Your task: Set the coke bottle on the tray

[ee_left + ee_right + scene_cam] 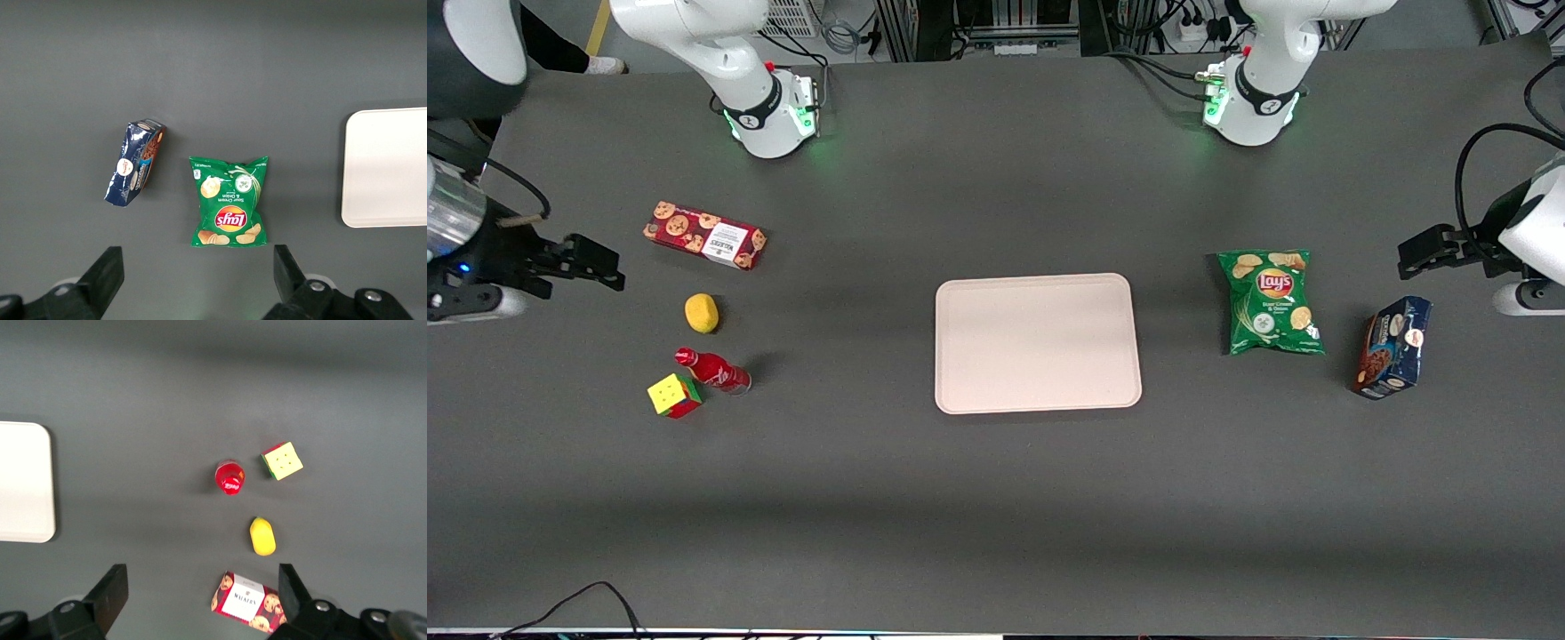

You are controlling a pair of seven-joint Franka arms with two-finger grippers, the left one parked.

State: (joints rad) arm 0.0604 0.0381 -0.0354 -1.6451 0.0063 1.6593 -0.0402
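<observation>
The coke bottle [713,371] is small and red with a red cap. It stands on the table toward the working arm's end, touching or nearly touching the puzzle cube [673,395]. The right wrist view shows the bottle [229,477] from above, cap up. The pale beige tray [1037,342] lies flat at the table's middle with nothing on it, and its edge shows in the right wrist view [23,483]. My right gripper [600,265] is open and empty, held well above the table at the working arm's end, apart from the bottle. Its fingers [113,590] stand wide apart.
A yellow lemon-shaped object [702,313] and a red cookie box [704,235] lie farther from the front camera than the bottle. A green Lay's bag [1272,301] and a dark blue box [1392,347] lie toward the parked arm's end.
</observation>
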